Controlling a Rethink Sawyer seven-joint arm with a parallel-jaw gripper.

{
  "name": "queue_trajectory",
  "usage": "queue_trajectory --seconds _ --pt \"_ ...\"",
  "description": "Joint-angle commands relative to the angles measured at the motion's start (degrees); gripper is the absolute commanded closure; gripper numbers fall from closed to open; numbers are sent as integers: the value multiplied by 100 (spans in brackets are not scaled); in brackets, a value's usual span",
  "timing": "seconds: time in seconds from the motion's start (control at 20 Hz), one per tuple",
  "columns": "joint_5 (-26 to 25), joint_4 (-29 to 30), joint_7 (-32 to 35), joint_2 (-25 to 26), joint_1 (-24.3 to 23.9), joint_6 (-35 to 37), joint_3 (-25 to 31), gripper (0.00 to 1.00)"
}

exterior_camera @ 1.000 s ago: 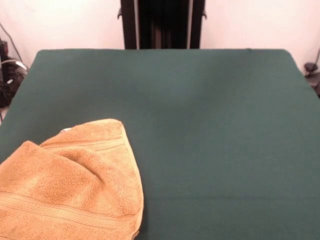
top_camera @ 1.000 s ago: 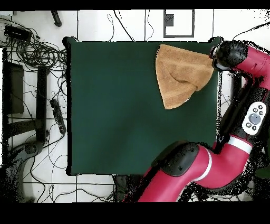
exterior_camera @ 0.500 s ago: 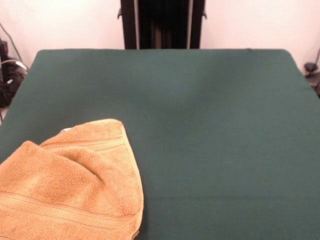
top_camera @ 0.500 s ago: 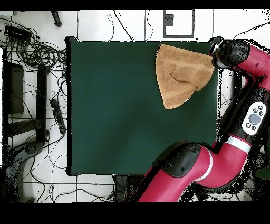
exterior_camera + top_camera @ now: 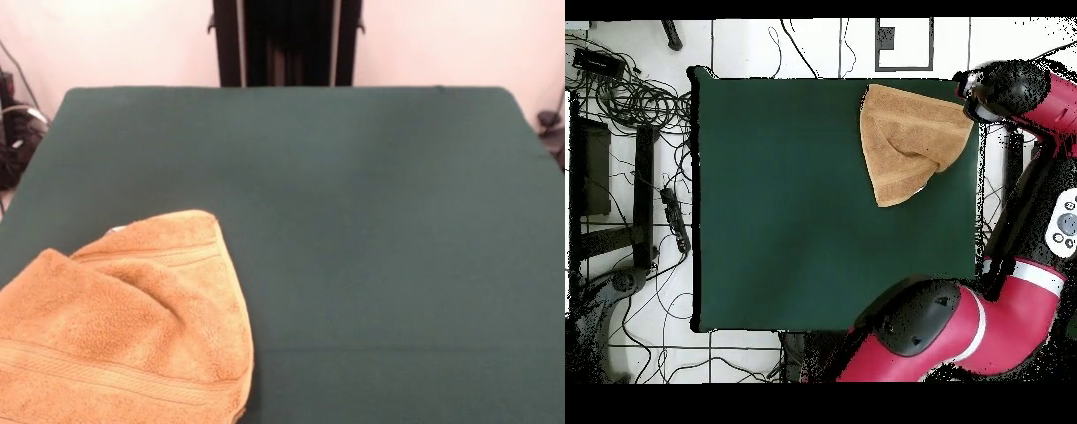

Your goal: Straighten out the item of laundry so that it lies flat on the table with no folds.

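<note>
The item of laundry (image 5: 124, 318) is an orange-tan terry washcloth, folded over on itself into a rough wedge with a raised crease across its middle. It lies at the near left corner of the table (image 5: 371, 221) in the front view, and at the top right corner of the table (image 5: 795, 200) in the overhead view, where the cloth (image 5: 907, 140) narrows to a point toward the table's middle. A small white tag shows at its far edge. My gripper (image 5: 997, 92) shows only from overhead, as the arm's black end just off the cloth's right corner at the table edge.
The red arm (image 5: 1035, 200) runs along the table's right side in the overhead view, with its base (image 5: 915, 330) at the bottom edge. Cables (image 5: 625, 90) and black stands (image 5: 645, 190) lie on the floor left of the table.
The arm's black end has shifted slightly toward the top of the overhead view and the elbow has swung outward to the right. The washcloth has not moved.
</note>
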Motion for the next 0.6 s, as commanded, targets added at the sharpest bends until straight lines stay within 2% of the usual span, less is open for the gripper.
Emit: queue_trajectory --seconds 0.05,0.4,0.6 --pt "533 2613 569 -1299 469 171 -326 0" --pt "905 3525 1229 -1877 696 -93 -505 0" --pt "1031 3932 1875 -2156 935 -287 -818 0"
